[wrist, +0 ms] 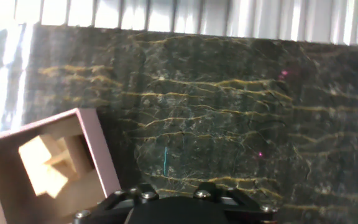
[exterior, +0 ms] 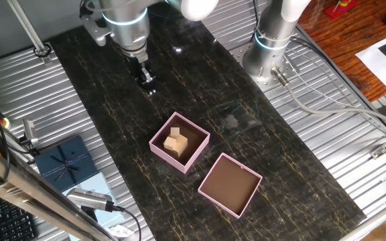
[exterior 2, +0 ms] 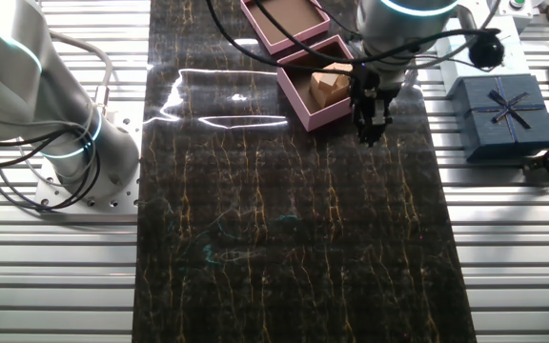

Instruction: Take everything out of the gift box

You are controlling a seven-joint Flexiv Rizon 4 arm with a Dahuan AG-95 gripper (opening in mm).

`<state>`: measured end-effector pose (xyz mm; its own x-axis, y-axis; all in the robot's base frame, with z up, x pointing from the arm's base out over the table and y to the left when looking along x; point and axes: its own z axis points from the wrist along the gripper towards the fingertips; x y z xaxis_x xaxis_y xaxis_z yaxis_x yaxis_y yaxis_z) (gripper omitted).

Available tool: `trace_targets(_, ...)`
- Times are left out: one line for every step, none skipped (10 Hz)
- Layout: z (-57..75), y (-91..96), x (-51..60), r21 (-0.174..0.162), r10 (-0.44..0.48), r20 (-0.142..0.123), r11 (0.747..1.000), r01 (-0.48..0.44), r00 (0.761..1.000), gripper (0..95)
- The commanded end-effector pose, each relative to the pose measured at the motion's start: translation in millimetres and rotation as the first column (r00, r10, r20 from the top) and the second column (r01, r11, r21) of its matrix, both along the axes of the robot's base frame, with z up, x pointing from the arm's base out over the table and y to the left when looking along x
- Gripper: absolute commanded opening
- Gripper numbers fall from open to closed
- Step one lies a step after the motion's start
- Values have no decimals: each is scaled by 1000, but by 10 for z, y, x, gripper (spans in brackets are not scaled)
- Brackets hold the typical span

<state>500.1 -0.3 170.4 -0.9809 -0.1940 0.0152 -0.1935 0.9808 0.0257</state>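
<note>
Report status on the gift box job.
Gripper above bare table, off to one side of gift box, holding nothing; jaws partly open. Wooden blocks inside box. Nothing blocking.

Blocks (exterior: 176,142) inside gift box (exterior: 198,149), lid tray (exterior: 230,185) beside.

i note a dark marble-patterned mat (exterior: 99,87) with gold veins over a ribbed metal table (exterior 2: 503,267). glare streaks the mat. a reddish wooden tabletop (exterior: 334,40) lies beyond.
</note>
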Motion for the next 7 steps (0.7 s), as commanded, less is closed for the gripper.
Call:
trace_targets(2,3,-1,6,66,-9,998,-66,998,0)
trace_targets(4,4,-2,5,61,-9,998,-61,998,0)
trace_targets(11,5,-2,-4,53,-11,999,-53,999,0)
trace_targets(11,5,-2,-4,51,-12,999,-51,999,0)
trace_targets(11,5,-2,-4,48,-11,999,-48,999,0)
trace_targets(11,5,-2,-4,38,-11,999,-38,999,0)
trace_targets(11,5,-2,-5,26,-11,1000,-26,1000,0)
